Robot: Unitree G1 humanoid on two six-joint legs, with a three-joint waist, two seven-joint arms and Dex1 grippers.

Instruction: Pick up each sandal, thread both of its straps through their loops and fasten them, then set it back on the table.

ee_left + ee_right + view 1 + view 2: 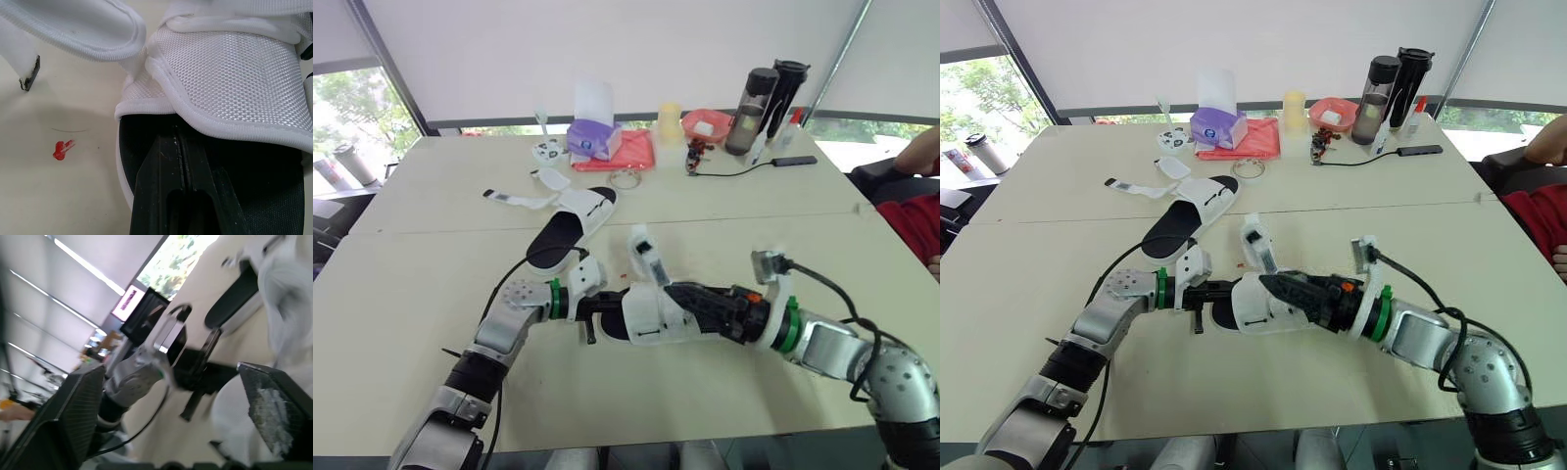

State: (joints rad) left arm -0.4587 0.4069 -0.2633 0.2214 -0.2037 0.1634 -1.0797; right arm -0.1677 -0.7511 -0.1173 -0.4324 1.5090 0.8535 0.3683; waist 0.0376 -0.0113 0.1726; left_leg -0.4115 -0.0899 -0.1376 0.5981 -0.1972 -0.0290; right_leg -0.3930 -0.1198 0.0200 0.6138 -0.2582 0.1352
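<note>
Nearest in the head view, low in the frame, the left fingers (pixel 597 315) and right fingers (pixel 690 297) reach in from opposite ends over the near sandal (pixel 646 318). It lies at centre on the table (pixel 411 294). One loose strap (pixel 644 253) stands up just above it, not yet threaded. The sandal seems braced by the left fingers so the strap can be worked. Up and left of it the far sandal (pixel 576 227) lies flat, with two strap ends (pixel 521 200) splayed toward the upper left. That makes two sandals, one in hand and one waiting. Along the top edge stand two dark bottles (pixel 766 98), and a person's arm (pixel 920 157) shows at the right edge.

In the left wrist view, the left fingers are pressed together with nothing visible between them. Their tips are tucked under the white mesh band (pixel 230 73) and rest on the black footbed (pixel 266 176), probably to pin the sandal down. One red mark (pixel 61 150) sits on the table at lower left.

In the right wrist view, the right fingers are spread wide. White sandal material sits between them at lower right, and they clamp nothing. Whether they touch it I cannot tell.
</note>
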